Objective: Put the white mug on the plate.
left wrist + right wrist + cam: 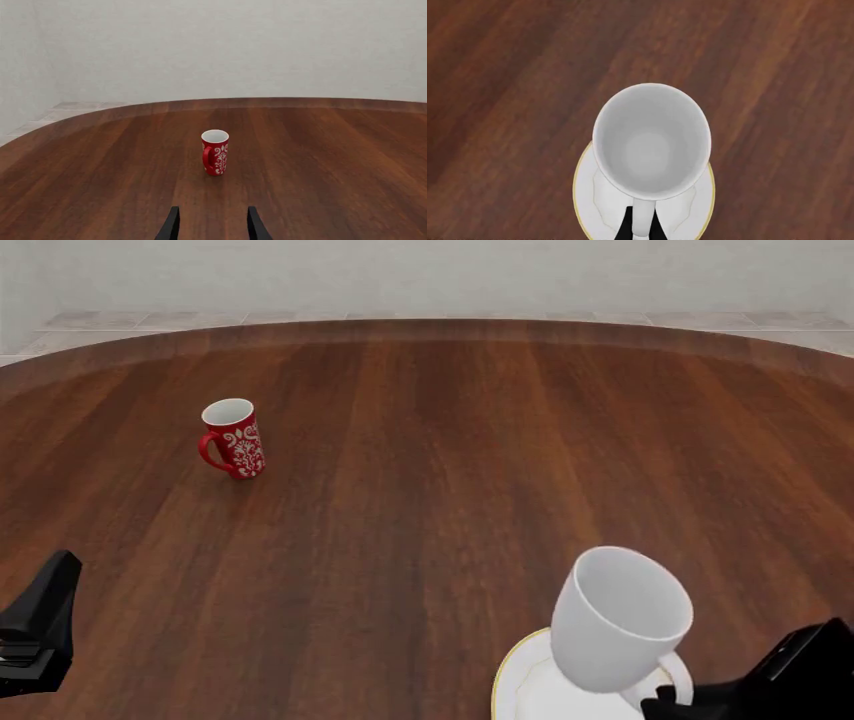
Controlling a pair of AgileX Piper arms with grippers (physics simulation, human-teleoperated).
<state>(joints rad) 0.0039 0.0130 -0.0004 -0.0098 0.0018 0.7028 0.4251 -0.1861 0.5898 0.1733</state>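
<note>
Dark wooden tabletop [441, 440] under both arms. Right gripper [640, 226] jaws pinching the loop handle of the glossy white tapered mug [618, 620], over the gold-rimmed round white plate [527, 685], mouth tilted up and forward. Left gripper [212, 222] jaws spread, bare. Small red patterned mug [234, 438] upright, well apart at far left.

Glossy white mug [618, 620]; white plate [534, 687] with gold rim; red mug [234, 439], white scrollwork; reddish-brown wooden table [441, 460].

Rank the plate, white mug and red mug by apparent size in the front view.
1. White mug, nearest the camera, which inflates it.
2. Plate, partly hidden and cropped, so unsure against the mug.
3. Red mug, farthest away.
</note>
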